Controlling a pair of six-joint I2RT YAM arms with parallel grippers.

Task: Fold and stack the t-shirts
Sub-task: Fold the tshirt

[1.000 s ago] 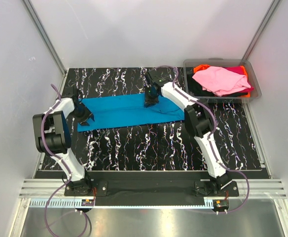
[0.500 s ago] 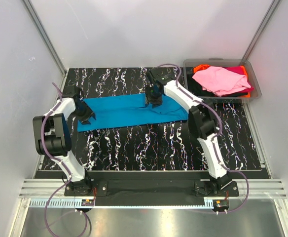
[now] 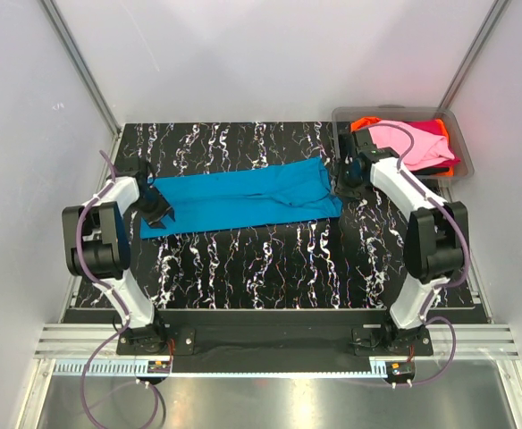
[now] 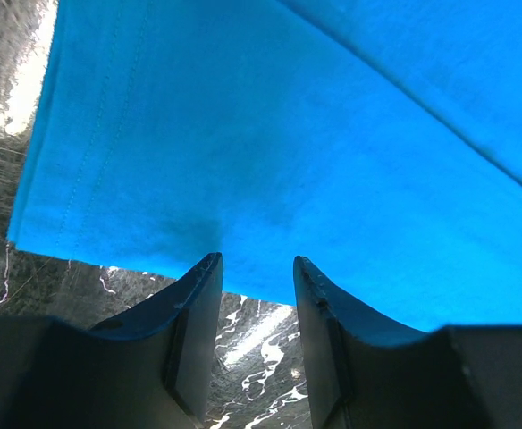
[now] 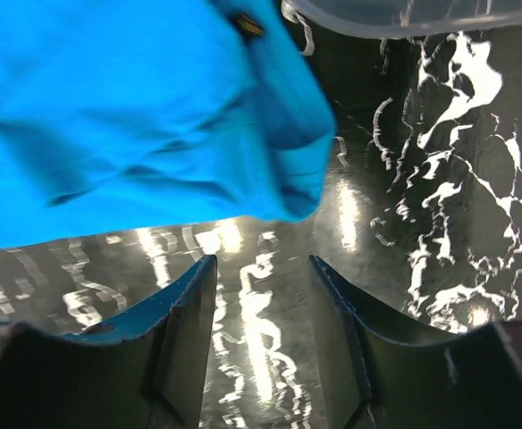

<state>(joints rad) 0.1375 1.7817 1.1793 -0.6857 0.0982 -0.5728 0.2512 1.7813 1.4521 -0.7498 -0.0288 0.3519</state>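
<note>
The left claw [image 4: 256, 261] sits at the left end of the turquoise t-shirt [image 3: 243, 197], fingers parted and gripping nothing, its tips at the plain long front edge with the marbled black desk [image 3: 270, 268] showing between them. The shirt lies flat as a long band across the desk, its cloth smooth and plain. At its right end, which is rumpled, the right claw [image 5: 261, 261] hangs released over bare desk, clear of the cloth. A small dark tag [image 5: 243, 22] on that end is too blurred to read. Beyond the shirt's right end stands the clear bin [image 3: 462, 165], holding a crumpled pink t-shirt [image 3: 404, 143] on top of orange, magenta and black cloth.
</note>
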